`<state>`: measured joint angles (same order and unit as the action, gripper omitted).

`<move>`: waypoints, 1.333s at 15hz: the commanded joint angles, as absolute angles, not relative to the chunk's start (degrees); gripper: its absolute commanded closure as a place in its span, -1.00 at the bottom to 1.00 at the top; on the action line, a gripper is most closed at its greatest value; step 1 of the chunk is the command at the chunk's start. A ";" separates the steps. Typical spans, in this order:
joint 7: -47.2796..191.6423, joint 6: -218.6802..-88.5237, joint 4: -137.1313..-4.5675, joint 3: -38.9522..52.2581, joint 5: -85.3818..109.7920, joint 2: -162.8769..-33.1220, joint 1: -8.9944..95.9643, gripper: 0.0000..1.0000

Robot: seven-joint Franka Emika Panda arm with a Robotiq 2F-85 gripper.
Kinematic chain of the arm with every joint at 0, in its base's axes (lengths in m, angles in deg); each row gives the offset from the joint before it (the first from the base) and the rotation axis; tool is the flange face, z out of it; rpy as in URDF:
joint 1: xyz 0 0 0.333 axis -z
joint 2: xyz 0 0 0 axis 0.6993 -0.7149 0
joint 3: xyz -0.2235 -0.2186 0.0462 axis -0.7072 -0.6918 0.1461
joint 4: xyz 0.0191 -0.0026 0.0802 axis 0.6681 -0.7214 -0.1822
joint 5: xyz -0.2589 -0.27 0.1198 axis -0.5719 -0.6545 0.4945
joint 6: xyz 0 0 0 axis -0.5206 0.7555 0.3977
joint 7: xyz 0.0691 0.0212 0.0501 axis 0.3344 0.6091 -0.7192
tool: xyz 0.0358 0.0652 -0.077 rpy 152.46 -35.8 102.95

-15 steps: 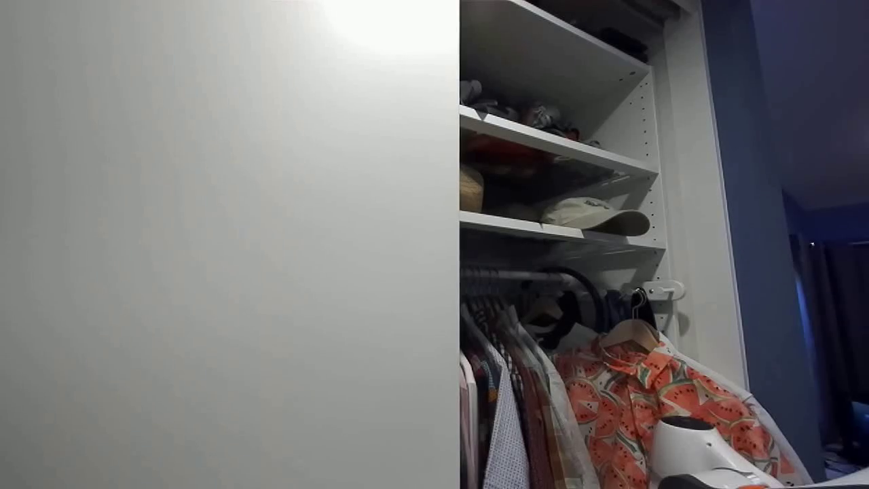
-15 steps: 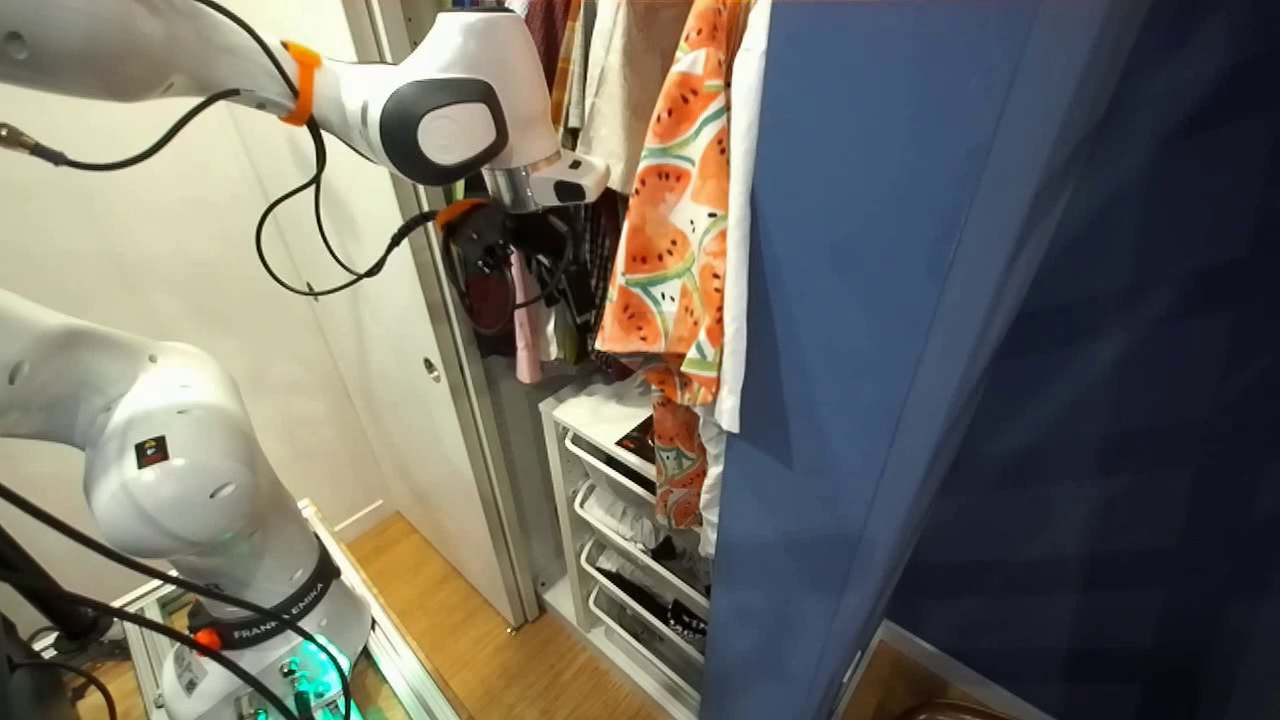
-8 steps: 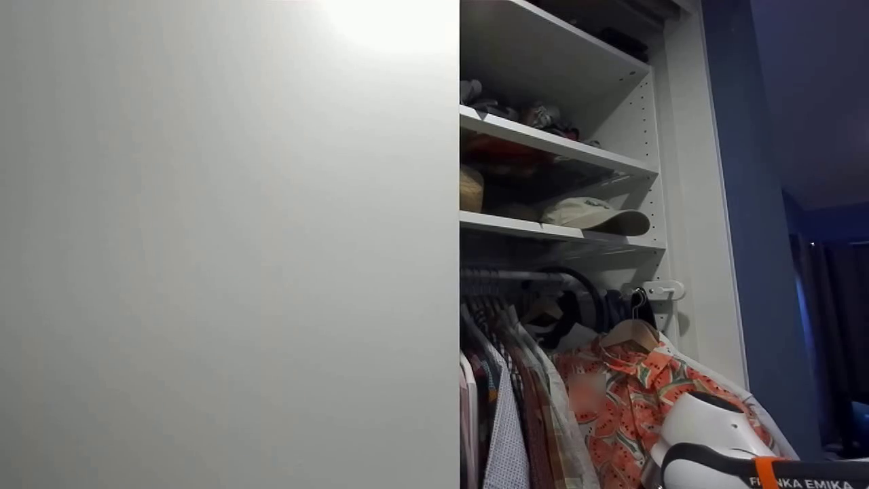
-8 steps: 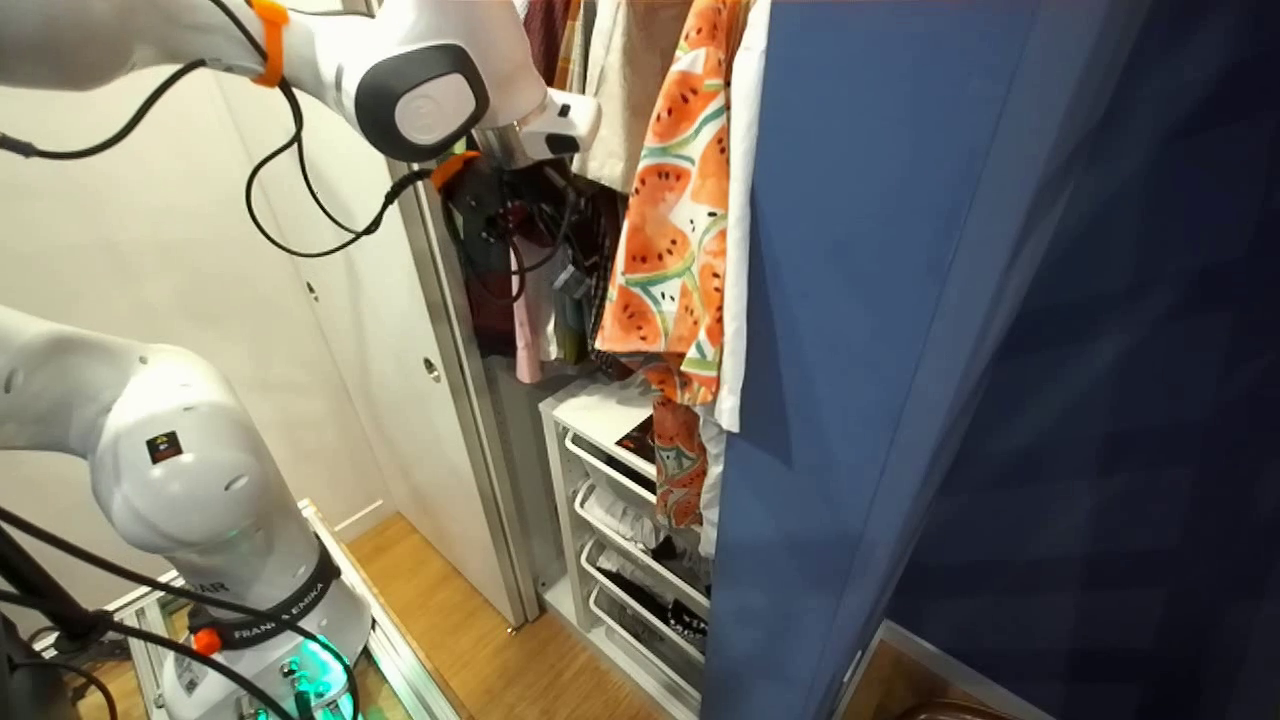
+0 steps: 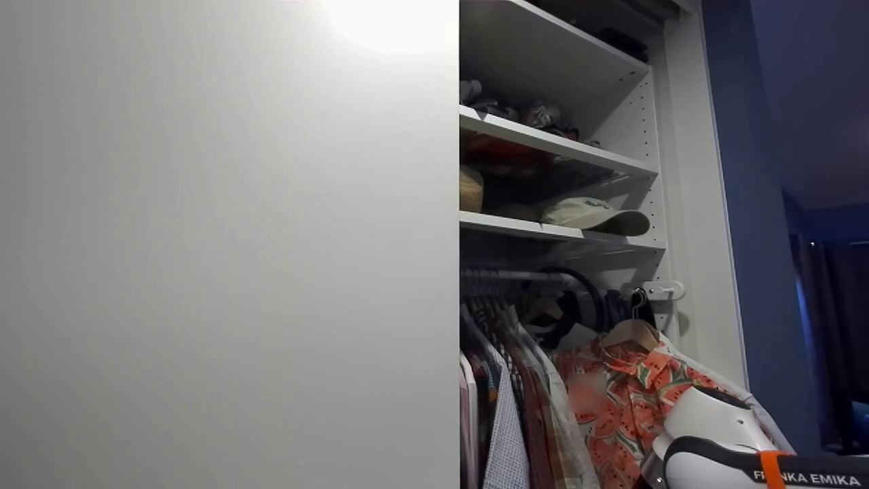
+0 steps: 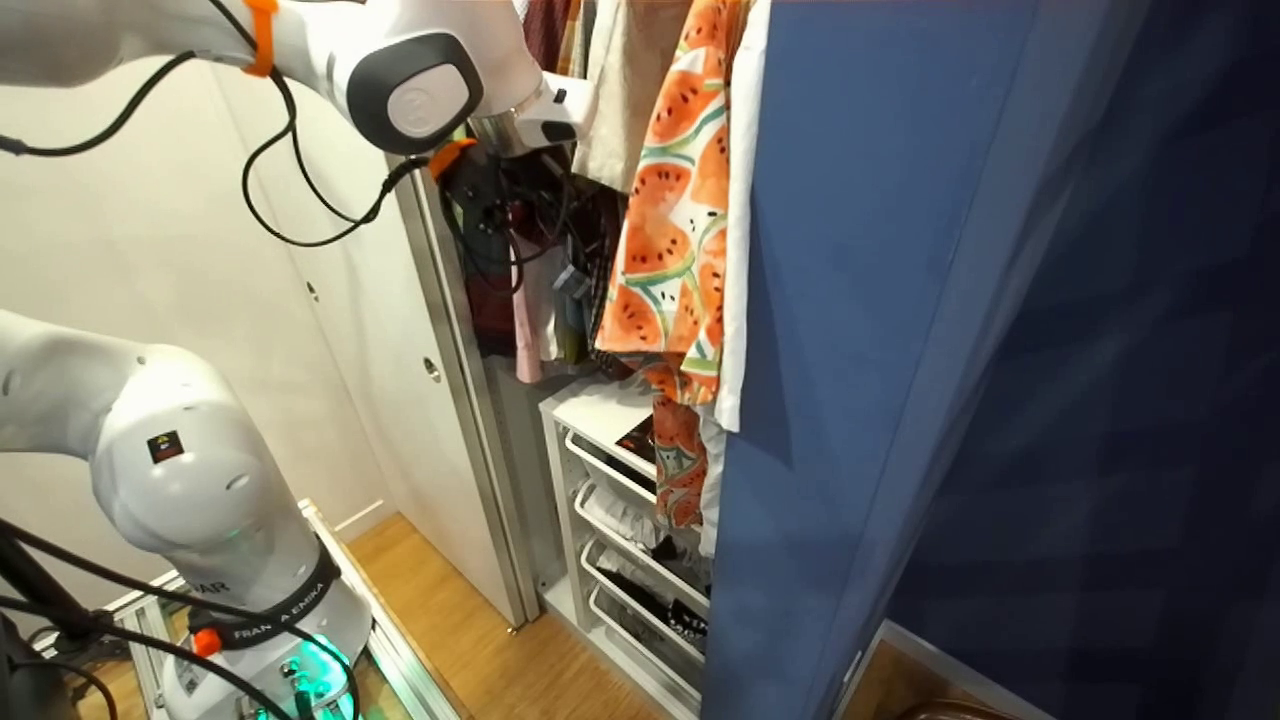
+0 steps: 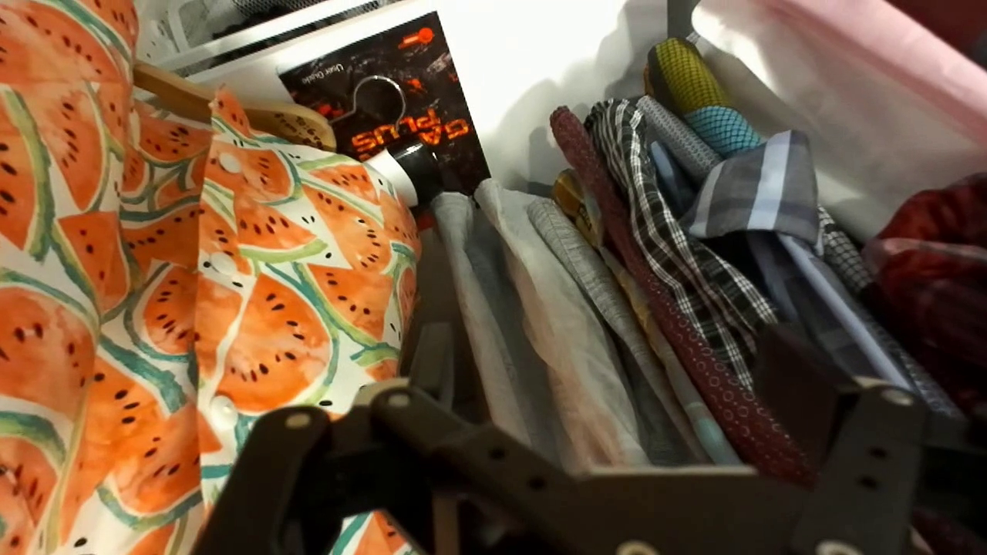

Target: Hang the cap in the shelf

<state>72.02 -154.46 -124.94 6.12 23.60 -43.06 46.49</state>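
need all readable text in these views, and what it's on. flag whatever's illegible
"FRANKA EMIKA": arm, first A covered by an orange strap.
"FRANKA EMIKA": base band, K hidden.
"User Guide": booklet.
"PLUS", apparently with "GA": same booklet.
"AR", partial: white housing above the base band.
Too small or blurred: mark on the cap; writing on the hanger; sticker; base label; lettering on a black item.

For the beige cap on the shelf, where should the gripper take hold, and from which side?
I would pinch the brim of the cap, coming from the open front of the shelf, with fingers above and below: the brim looks thin and seems to jut over the shelf's front edge.
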 commanded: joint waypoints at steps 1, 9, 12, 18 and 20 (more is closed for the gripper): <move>71.83 -154.30 -124.83 6.37 23.84 -43.10 46.79 -1.00; 60.54 -155.94 -125.34 0.44 27.69 -35.06 42.38 -1.00; 58.75 -153.07 -122.68 -3.96 31.62 -29.92 40.75 -1.00; 60.15 -150.39 -118.67 -6.09 37.56 -26.72 40.14 -1.00; 60.70 -149.78 -117.59 -6.52 39.36 -25.86 39.43 -1.00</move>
